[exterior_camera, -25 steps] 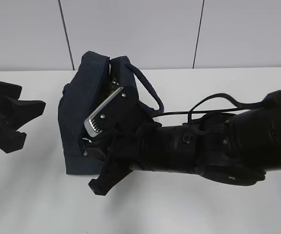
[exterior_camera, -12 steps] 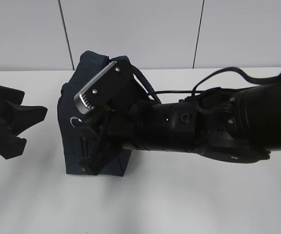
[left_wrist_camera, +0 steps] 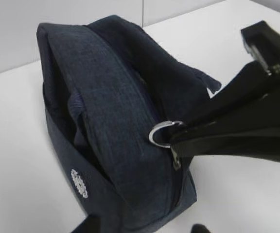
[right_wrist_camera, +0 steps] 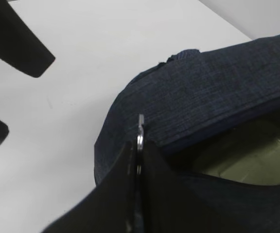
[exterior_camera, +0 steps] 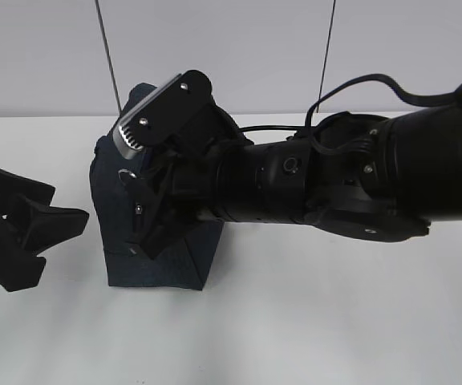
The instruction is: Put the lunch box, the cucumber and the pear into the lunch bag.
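Note:
The dark navy lunch bag (exterior_camera: 155, 257) stands on the white table, left of centre; it also shows in the left wrist view (left_wrist_camera: 111, 107) and the right wrist view (right_wrist_camera: 218, 92). My right gripper (exterior_camera: 139, 188) is shut on the bag's metal ring pull (right_wrist_camera: 140, 130), seen on the bag's side in the left wrist view (left_wrist_camera: 158, 133). Through the gap under the flap a pale green surface (right_wrist_camera: 249, 158) shows, seemingly the lunch box lid. My left gripper (exterior_camera: 58, 245) is open and empty, left of the bag. The cucumber and the pear are hidden.
The white table (exterior_camera: 311, 321) runs to a grey panelled wall (exterior_camera: 239, 48) behind. My right arm (exterior_camera: 359, 188) reaches across from the right above the table. The bag's loop handle is hidden behind the arm.
My right gripper has moved up and to the left along the bag with the ring pull in it. The left gripper has shifted slightly lower and nearer the bag.

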Motion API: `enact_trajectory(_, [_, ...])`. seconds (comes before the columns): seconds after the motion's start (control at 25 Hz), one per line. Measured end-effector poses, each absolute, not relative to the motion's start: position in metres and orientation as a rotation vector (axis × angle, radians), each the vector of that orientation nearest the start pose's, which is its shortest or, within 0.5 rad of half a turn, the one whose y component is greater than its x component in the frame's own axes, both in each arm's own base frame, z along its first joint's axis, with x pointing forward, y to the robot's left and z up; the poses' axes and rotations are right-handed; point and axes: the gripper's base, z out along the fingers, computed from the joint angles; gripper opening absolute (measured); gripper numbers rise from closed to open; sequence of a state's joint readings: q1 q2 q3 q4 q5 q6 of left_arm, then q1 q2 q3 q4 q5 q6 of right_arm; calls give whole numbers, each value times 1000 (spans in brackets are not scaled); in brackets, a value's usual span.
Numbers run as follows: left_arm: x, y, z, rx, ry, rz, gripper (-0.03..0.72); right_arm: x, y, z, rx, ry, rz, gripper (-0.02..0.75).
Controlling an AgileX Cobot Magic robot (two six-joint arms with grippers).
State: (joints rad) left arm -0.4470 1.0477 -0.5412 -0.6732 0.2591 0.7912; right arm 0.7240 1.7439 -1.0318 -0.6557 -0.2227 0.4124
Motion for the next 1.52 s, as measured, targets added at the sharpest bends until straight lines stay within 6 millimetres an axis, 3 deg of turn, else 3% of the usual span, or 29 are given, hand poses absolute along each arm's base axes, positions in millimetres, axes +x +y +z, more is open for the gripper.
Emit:
enact_trajectory(0.32, [174,-89,247,715,2193,-504,302,280,264,226,-1012,1776,448,0])
enact_trajectory(0.6, [193,-70,240,625,2173,-702,290,280,264,226,-1006,1780,453,0])
enact_trajectory(1.0, [217,-69,209,807,2135,-638,292,280,263,226,-991,1792,463,0])
enact_trajectory(1.2, [222,-82,199,910,2079,-622,298,280,263,226,-991,1792,463,0])
enact_trajectory(1.52, [234,-93,184,878,2089,-623,298,280,263,226,-991,1792,463,0])
